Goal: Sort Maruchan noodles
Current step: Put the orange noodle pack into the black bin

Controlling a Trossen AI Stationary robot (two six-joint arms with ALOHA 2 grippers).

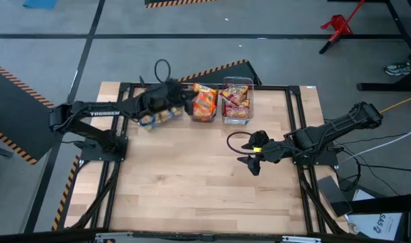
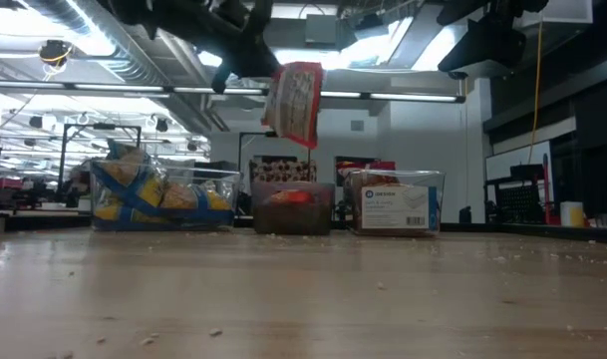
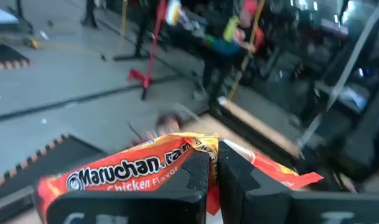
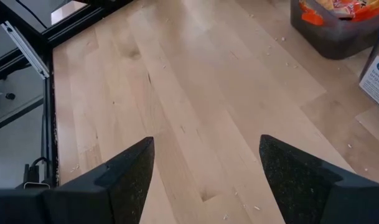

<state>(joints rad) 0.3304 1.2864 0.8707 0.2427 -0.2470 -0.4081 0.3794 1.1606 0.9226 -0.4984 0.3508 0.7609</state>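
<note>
Left wrist view: left gripper (image 3: 213, 171) clamped on an orange Maruchan chicken-flavor packet (image 3: 133, 171), held in the air above the three bins (image 2: 293, 206) at the desk's (image 1: 192, 182) far edge. Right gripper (image 1: 251, 160) hovers wide, holding nothing, over bare desk.

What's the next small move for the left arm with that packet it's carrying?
Probably ease the left gripper across over the middle bin and let go. Its fingers are shut on an orange Maruchan packet hanging well above the bins, and the middle bin already holds orange packets. The right gripper waits open over bare table.
</note>
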